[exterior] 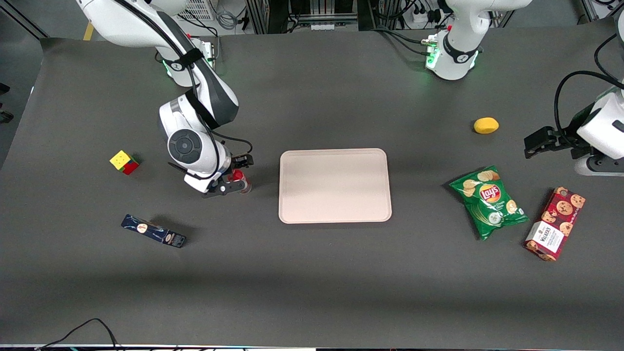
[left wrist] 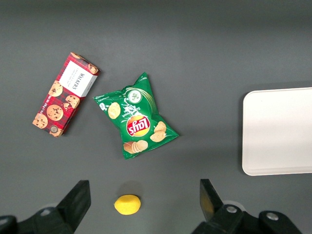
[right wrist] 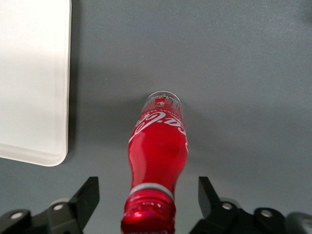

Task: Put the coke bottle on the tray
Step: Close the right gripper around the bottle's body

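I have the gripper (right wrist: 146,200) spread wide, straddling the coke bottle (right wrist: 157,161) at neck height, touching nothing. Bottle stands upright on the bench (exterior: 312,282), just beside the tray's (exterior: 334,185) short edge toward the working arm — short carry.

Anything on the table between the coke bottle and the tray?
No. Front and right wrist views show only bare dark table between the coke bottle and tray. The open claw straddles the bottle's neck.

Even overhead light, soft shadows, sharp focus, no glare
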Robot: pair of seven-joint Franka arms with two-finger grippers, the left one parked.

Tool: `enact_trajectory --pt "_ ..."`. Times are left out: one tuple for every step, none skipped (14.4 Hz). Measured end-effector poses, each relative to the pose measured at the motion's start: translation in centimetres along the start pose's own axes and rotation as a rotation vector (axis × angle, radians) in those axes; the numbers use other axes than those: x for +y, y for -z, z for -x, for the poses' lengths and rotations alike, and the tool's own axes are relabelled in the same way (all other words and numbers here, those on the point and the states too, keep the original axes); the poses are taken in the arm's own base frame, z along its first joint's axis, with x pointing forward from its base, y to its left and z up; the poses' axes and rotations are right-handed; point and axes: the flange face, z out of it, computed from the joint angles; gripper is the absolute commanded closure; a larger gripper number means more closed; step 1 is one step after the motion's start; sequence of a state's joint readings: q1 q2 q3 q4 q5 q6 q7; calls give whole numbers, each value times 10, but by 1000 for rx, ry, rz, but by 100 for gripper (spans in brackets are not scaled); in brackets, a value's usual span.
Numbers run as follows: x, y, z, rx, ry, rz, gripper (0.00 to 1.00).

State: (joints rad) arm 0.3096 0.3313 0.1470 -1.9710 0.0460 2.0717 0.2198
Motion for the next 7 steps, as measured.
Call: enact_trajectory --pt "0 0 0 0 0 0 12" --pt "0 0 0 0 0 0 12" --pt "0 0 0 0 0 0 12" --pt "0 0 0 1 0 0 12" --pt "0 1 -1 4 -1 -1 12" --pt "0 2 -2 12 -1 -3 12" --pt "0 3 -3 27 -1 -6 12"
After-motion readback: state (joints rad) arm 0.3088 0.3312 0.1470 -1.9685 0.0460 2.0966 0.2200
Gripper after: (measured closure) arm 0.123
